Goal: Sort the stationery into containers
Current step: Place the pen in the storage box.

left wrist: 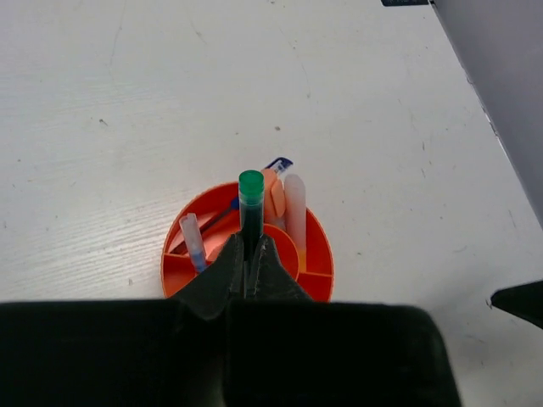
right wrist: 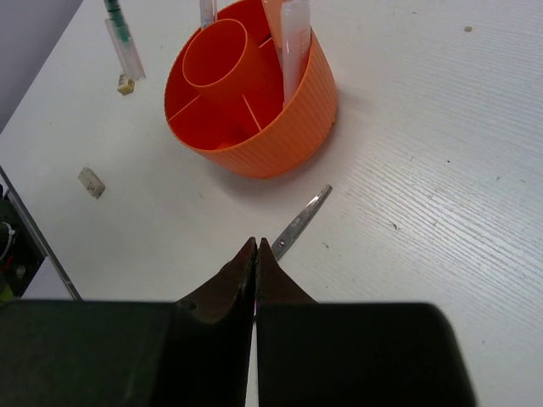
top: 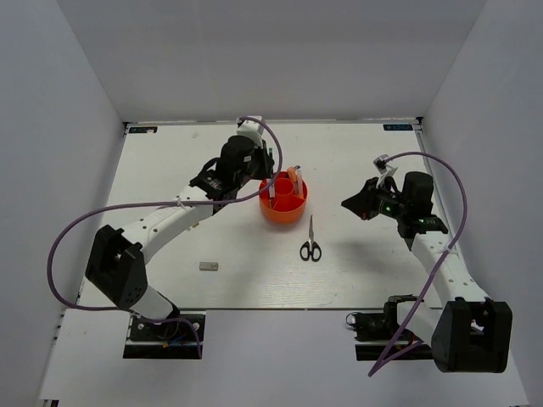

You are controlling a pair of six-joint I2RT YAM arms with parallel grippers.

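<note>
left fingers (left wrist: 227, 270) clamped on green-capped pen (left wrist: 250, 212) above tub (left wrist: 319, 254); right fingers (right wrist: 240, 270) together, empty; scissors (right wrist: 301, 222) on tabletop (top: 365, 153) beside tub.

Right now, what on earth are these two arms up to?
They are sorting stationery into the orange tub. The left gripper grips a green-capped pen at the tub, which already holds other pens. The scissors lie on the table beside the tub, not yet picked up. The right gripper is shut and empty, hanging near them.
</note>
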